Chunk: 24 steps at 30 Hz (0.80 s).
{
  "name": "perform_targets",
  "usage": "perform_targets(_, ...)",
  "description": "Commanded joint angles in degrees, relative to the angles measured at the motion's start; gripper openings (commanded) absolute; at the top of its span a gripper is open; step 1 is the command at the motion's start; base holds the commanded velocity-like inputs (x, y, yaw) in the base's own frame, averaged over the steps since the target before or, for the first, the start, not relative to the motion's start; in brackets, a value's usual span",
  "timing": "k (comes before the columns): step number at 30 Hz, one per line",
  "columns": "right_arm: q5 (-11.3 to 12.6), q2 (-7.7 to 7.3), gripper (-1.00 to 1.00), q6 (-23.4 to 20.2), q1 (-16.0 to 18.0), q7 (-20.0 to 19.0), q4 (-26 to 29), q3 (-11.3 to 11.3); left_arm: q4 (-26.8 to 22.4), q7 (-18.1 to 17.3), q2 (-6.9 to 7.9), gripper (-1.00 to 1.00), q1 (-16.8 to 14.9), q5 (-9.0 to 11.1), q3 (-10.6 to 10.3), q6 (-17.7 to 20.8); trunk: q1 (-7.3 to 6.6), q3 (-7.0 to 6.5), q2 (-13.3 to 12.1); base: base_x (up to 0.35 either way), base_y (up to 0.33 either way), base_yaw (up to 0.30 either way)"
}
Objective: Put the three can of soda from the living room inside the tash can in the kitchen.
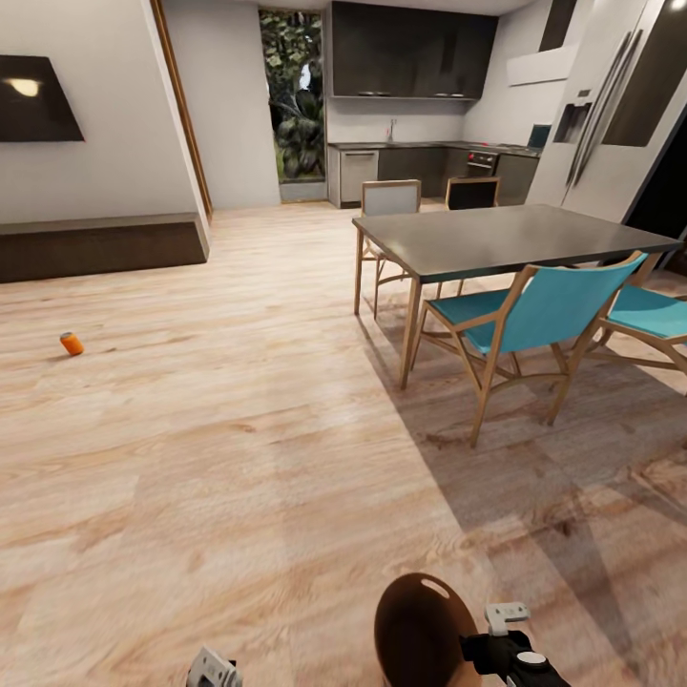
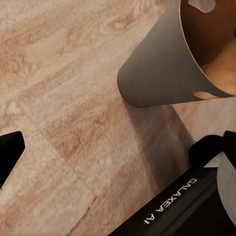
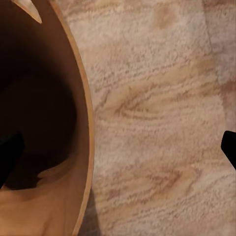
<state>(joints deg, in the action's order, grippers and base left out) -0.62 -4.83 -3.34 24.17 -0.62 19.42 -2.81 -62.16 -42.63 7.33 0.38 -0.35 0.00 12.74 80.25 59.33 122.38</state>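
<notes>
Light wood plank floor (image 1: 239, 458), grey dining table (image 1: 496, 234), teal chairs (image 1: 534, 320), dark kitchen cabinets (image 1: 410, 52), glass door (image 1: 294, 100)

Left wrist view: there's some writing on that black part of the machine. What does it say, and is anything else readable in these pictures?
"GALAXEA AI": white letters on the robot's black body panel, beside the bin.
The orange can on the floor is too small to show any label.
No other text is readable.

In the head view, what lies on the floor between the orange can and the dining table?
Bare wood plank floor separates the orange can from the dining table, as the head view shows.
</notes>
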Motion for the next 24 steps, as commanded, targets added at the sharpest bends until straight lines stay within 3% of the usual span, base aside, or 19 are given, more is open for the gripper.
perform_targets(1,0.0,0.0,1.0,0.0,0.0,0.0,0.0,0.0,-0.1,0.0,0.0,1.0,0.0,0.0,0.0,0.0,0.0,0.0,0.0,0.075,0.0,0.0)
perform_targets(12,0.0,0.0,1.0,0.0,0.0,0.0,0.0,0.0,-0.2,0.0,0.0,1.0,0.0,0.0,0.0,0.0,0.0,0.01,0.0,0.017,0.0,0.0)
perform_targets(17,0.0,0.0,1.0,0.0,0.0,0.0,0.0,0.0,-0.2,0.0,0.0,1.0,0.0,0.0,0.0,0.0,1.1,1.0,2.0,0.001,0.0,0.0)
perform_targets(24,0.0,0.0,1.0,0.0,0.0,0.0,0.0,0.0,-0.2,0.0,-0.01,1.0,0.0,0.0,0.0,0.0,1.1,1.44,2.0,0.0,0.0,0.0)
